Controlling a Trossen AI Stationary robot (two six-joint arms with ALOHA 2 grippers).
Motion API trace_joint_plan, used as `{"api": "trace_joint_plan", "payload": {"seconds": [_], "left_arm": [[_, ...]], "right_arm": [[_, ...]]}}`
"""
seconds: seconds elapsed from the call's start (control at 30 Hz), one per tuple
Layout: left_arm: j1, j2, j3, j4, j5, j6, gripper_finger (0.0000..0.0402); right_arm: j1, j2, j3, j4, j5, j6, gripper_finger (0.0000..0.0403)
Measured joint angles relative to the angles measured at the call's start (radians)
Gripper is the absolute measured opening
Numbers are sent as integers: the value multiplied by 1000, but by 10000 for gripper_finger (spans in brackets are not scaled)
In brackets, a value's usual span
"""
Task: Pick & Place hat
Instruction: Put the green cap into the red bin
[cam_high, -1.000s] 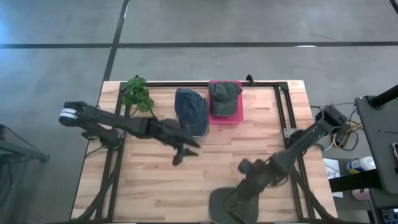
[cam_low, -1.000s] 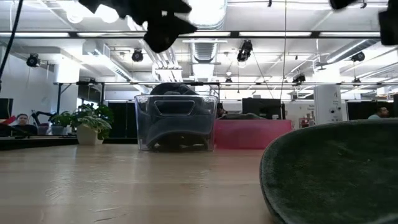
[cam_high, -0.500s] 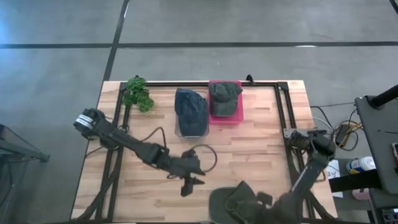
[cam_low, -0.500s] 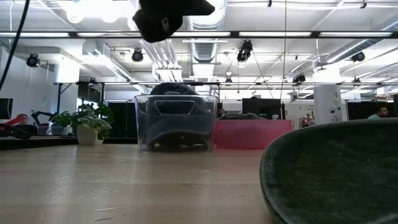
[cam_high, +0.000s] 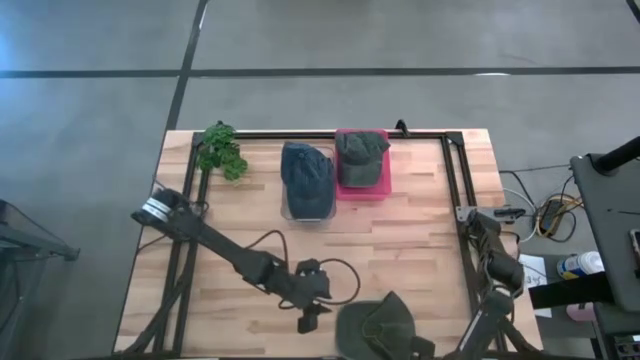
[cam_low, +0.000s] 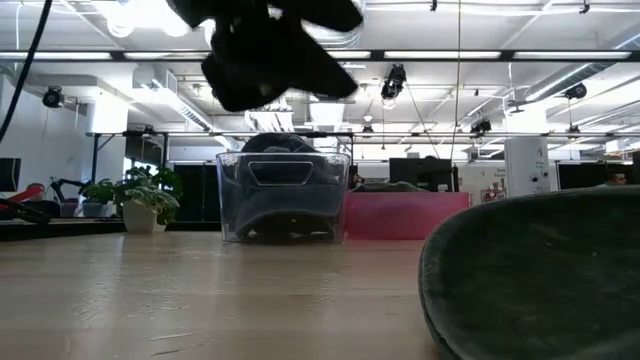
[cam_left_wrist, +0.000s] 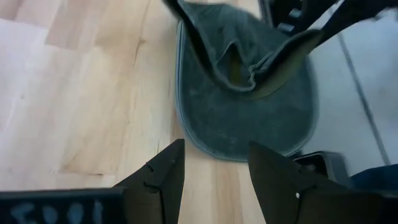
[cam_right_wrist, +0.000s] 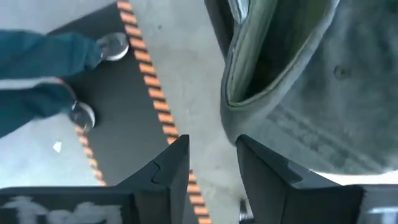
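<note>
Three hats: two sit in bins at the far side of the tabletop (cam_high: 420, 240), and one olive hat (cam_high: 378, 326) lies at the near edge, so the job looks partly done.
Done so far: a blue denim hat (cam_high: 306, 172) fills the clear bin (cam_low: 283, 196), and a grey-green hat (cam_high: 361, 150) rests on the pink bin (cam_high: 362, 188) just beside it.
Left to do: the olive hat appears ungrasped; it has yet to be picked up and carried to a bin, as far as one can judge.
Left claw (cam_left_wrist: 211, 171): released, fingers spread, hovering above the wood just beside the olive hat's brim.
Right claw (cam_right_wrist: 211, 155): released and empty, held at the near edge next to the olive hat, looking past the table edge to the floor.
Olive hat material: soft, matte woven cloth, crown slumped and folded, brim a stiffer rounded oval; likely to crumple when pinched.
Denim hat: heavier blue fabric, domed crown pressed inside the clear walls.
Bins: rigid plastic boxes, one see-through, one opaque pink.
Tabletop: pale wooden planks with visible grain, framed by dark metal rails.
Plant (cam_high: 221, 150): small, leafy green, near the far left corner.
</note>
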Motion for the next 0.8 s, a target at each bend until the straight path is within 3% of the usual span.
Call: {"api": "trace_joint_plan", "payload": {"seconds": [0.2, 0.5, 0.8], "left_arm": [[0, 53, 1, -3, 21, 12, 167], [5, 126, 1, 16, 55, 60, 167], [7, 192, 29, 50, 119, 142, 167]], "right_arm": [[0, 46, 97, -113, 110, 1, 130], [-22, 48, 101, -177, 318, -4, 130], [-118, 48, 99, -193, 355, -108, 130]]}}
